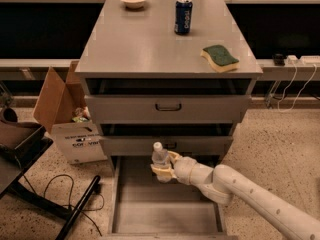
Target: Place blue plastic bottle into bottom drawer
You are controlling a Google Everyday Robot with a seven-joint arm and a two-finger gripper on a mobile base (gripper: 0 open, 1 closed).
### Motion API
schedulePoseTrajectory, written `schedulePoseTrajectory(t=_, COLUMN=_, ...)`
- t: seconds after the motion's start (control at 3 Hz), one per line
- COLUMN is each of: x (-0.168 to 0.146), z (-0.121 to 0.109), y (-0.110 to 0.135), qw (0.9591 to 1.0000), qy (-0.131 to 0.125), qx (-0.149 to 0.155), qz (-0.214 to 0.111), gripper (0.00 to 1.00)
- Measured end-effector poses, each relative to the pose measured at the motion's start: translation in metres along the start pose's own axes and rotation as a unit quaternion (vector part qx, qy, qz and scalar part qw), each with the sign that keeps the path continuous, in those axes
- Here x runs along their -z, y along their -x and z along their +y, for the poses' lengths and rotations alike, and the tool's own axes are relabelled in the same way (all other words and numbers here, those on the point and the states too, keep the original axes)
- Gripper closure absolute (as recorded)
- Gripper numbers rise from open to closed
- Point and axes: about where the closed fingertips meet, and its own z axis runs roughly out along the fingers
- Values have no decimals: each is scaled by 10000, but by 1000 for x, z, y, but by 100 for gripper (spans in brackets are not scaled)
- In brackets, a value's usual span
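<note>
One gripper [163, 167], fingers clamped on the blue plastic bottle [159, 155], hovers above the open bottom drawer [165, 217]; lowering, then release, seems next.

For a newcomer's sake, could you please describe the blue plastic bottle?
Find the grey cabinet; its bottom drawer is open. Above that drawer, the gripper holds the blue plastic bottle upright. Unlike the Pepsi can on top, it is clear with a white cap.

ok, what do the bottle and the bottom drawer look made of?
The blue plastic bottle looks like clear plastic with a see-through body; its white cap is likely plastic too. The gripper holds it upright above the open bottom drawer, near its back. That drawer is probably painted sheet metal: matte grey, flat floor, thin straight walls.
</note>
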Motion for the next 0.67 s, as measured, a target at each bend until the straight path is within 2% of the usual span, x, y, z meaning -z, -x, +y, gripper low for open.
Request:
schedulePoseTrajectory(t=0.33, x=17, z=-5, y=-92, qw=9996, qy=51, qx=-270, qz=-74, gripper=100)
schedulePoseTrajectory(t=0.67, x=17, z=-4, y=-92, qw=9996, qy=54, qx=-274, qz=-74, gripper=100)
